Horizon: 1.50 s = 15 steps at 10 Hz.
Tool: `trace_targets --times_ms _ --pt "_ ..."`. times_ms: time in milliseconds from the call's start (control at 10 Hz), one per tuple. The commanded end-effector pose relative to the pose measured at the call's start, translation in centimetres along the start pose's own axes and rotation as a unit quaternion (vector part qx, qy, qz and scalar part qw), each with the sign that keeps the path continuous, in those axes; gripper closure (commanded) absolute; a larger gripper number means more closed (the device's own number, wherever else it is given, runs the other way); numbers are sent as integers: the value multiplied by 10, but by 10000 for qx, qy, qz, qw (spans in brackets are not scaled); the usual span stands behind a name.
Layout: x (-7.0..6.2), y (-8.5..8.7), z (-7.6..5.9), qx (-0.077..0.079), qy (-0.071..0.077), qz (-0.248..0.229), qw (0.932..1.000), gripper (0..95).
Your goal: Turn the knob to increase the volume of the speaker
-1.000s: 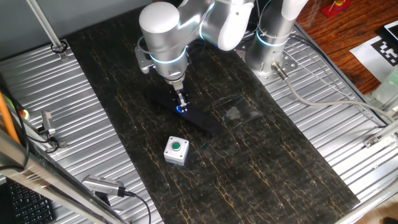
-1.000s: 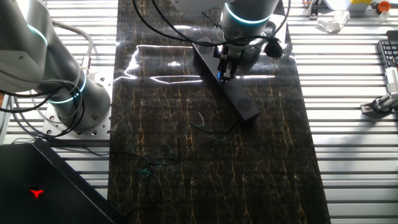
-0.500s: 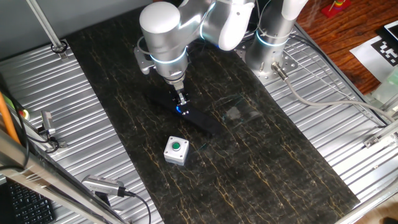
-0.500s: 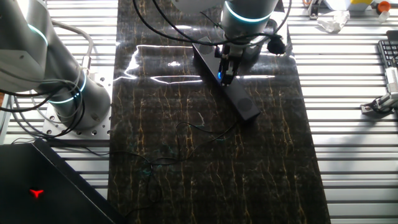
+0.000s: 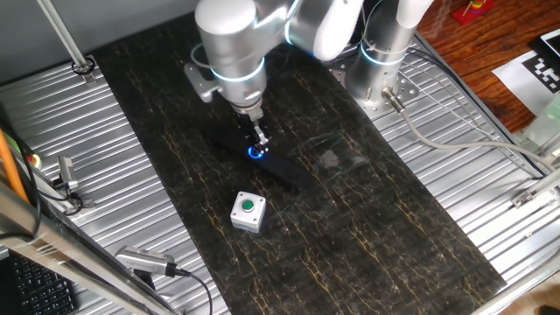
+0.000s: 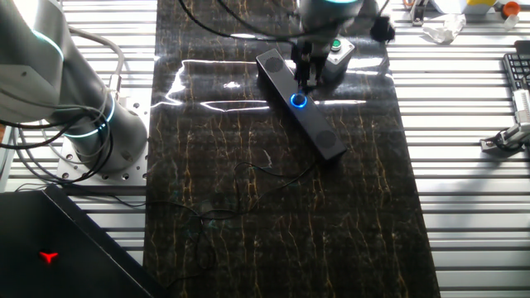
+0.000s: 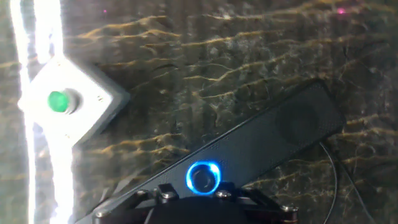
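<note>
While the end effector (image 6: 304,80) is hanging directly above the knob (image 6: 298,101), clear of it, the dial's blue ring is showing in full; finger spread cannot be read, but nothing is held. Knob is sitting mid-length on the speaker (image 5: 278,164), facing straight up. Speaker is lying flat on the bench (image 5: 394,219), long axis diagonal, far-left to near-right, with the grey button box (image 5: 248,211) just nearer.

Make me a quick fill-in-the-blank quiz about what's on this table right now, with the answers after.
1. The ring around the knob glows ____.
2. The button on the small grey box is ____.
3. The knob sits on the long ____ speaker.
4. The gripper is ____ the knob, not touching it.

Answers: blue; green; black; above
</note>
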<state>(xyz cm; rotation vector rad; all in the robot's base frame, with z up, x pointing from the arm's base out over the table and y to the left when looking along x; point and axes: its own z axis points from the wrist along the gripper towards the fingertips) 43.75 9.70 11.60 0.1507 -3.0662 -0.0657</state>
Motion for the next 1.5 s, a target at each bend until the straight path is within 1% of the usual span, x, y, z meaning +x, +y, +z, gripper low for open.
trace_targets --times_ms 100,200,300,400,500,600,700,800,1000,1500 --pt "-1 46 -20 468 130 -1229 9912 950" --pt "-2 64 -19 596 165 -1327 9892 950" --pt "-2 73 -19 612 175 -1377 9884 950" --pt "-1 92 -16 652 203 -1415 9876 950" --pt "1 104 -13 665 225 -1461 9868 950" --pt "4 120 -9 708 250 -1536 9853 950" --pt "6 130 -5 733 274 -1623 9836 950" --pt "7 137 0 793 286 -1652 9826 950" --pt "9 147 8 842 307 -1634 9825 950" --pt "9 147 8 809 276 -1608 9833 950"
